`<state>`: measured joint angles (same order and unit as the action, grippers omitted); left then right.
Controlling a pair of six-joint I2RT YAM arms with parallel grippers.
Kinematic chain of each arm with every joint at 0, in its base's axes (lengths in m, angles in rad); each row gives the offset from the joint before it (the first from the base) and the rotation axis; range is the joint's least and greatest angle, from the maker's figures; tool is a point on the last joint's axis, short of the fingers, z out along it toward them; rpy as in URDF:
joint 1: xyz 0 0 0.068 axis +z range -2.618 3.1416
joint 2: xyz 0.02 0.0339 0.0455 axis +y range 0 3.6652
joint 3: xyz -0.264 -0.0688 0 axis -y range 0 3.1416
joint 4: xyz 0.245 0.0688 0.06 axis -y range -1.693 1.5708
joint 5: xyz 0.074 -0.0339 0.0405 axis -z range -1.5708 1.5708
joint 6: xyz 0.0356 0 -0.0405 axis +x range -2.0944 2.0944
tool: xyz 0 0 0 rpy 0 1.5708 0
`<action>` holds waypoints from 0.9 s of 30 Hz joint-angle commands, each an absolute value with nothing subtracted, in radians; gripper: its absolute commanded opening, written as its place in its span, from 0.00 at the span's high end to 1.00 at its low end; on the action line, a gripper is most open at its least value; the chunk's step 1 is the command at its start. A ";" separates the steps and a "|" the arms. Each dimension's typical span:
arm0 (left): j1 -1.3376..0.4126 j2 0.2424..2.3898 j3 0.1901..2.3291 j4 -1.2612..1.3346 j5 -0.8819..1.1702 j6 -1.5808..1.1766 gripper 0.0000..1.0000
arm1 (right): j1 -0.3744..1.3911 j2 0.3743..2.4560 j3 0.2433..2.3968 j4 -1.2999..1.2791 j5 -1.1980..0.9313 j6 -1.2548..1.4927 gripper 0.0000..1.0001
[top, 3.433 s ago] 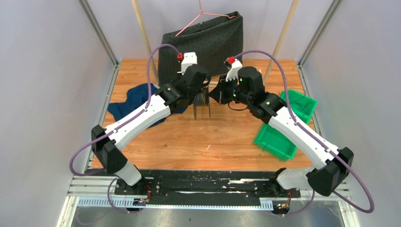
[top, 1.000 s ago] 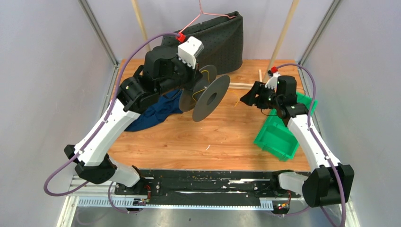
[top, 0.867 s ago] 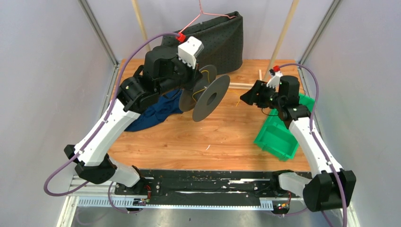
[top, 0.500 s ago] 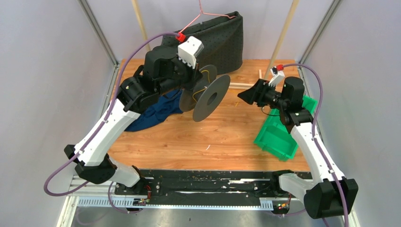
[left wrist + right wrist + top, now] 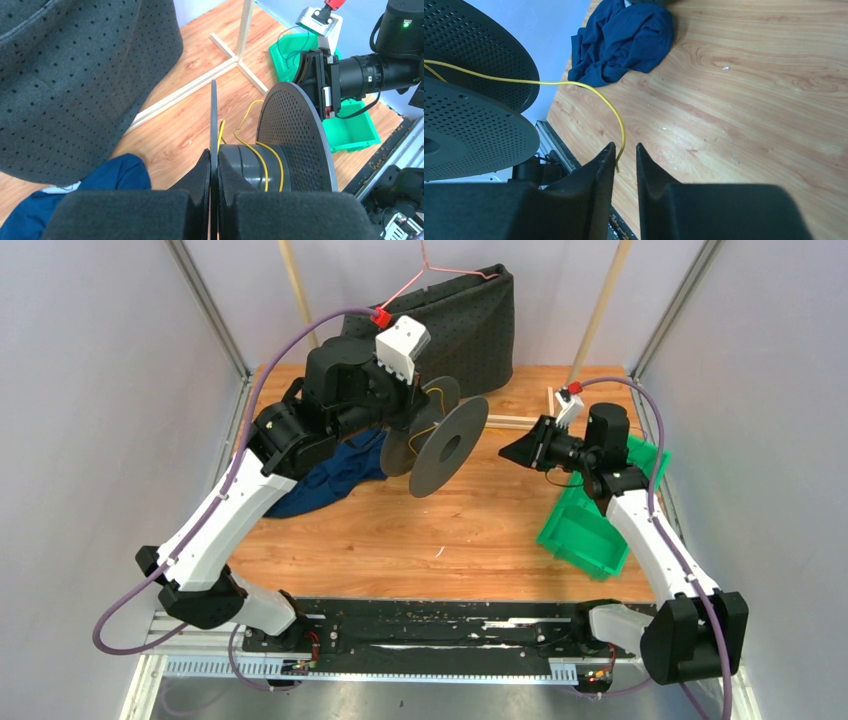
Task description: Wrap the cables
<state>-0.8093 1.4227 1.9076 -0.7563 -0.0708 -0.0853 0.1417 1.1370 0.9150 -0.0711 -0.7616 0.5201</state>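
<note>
your left gripper is clenched on one flange of the spool, held up left of centre. a few turns of wire sit on its hub. the loose tail ends inside the right gripper, whose jaws are slightly apart and not pinching it. you still have that tail to wind.

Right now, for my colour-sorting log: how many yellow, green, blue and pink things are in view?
Yellow: 1, the wire
Green: 1, the bin
Blue: 1, the cloth
Pink: 1, the hanger
Total: 4
</note>
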 commanded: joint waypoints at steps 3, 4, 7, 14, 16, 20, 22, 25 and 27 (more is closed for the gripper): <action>-0.813 1.420 1.927 -0.677 -0.058 -0.101 1.00 | 0.152 1.145 0.894 -0.014 -0.772 0.543 0.95; -0.813 1.421 1.927 -0.673 -0.061 -0.108 1.00 | 0.154 1.145 0.894 -0.018 -0.771 0.539 0.99; -0.813 1.427 1.931 -0.631 -0.092 -0.167 1.00 | 0.178 1.132 0.903 -0.091 -0.718 0.492 0.99; -0.813 1.464 1.881 -0.435 -0.299 -0.449 1.00 | 0.406 1.101 0.933 -0.223 -0.498 0.408 0.99; -0.813 1.468 1.840 -0.406 -0.433 -0.526 1.00 | 0.492 1.084 0.942 -0.240 -0.449 0.389 0.99; -0.813 1.468 1.753 -0.346 -0.656 -0.644 1.00 | 0.621 1.053 0.946 -0.248 -0.418 0.380 0.99; -0.814 1.486 1.741 -0.350 -0.721 -0.661 1.00 | 0.663 1.034 0.956 -0.249 -0.416 0.378 0.99; -0.817 1.518 1.739 -0.393 -0.781 -0.672 1.00 | 0.700 1.020 1.000 -0.258 -0.415 0.374 0.99; -0.819 1.528 1.723 -0.402 -0.788 -0.667 1.00 | 0.705 1.022 1.041 -0.265 -0.420 0.372 0.99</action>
<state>-0.8093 1.5196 1.7302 -0.4667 -0.6441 -0.5972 0.6796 1.0412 0.9596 -0.2409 -0.4465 0.3985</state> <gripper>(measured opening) 0.015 0.015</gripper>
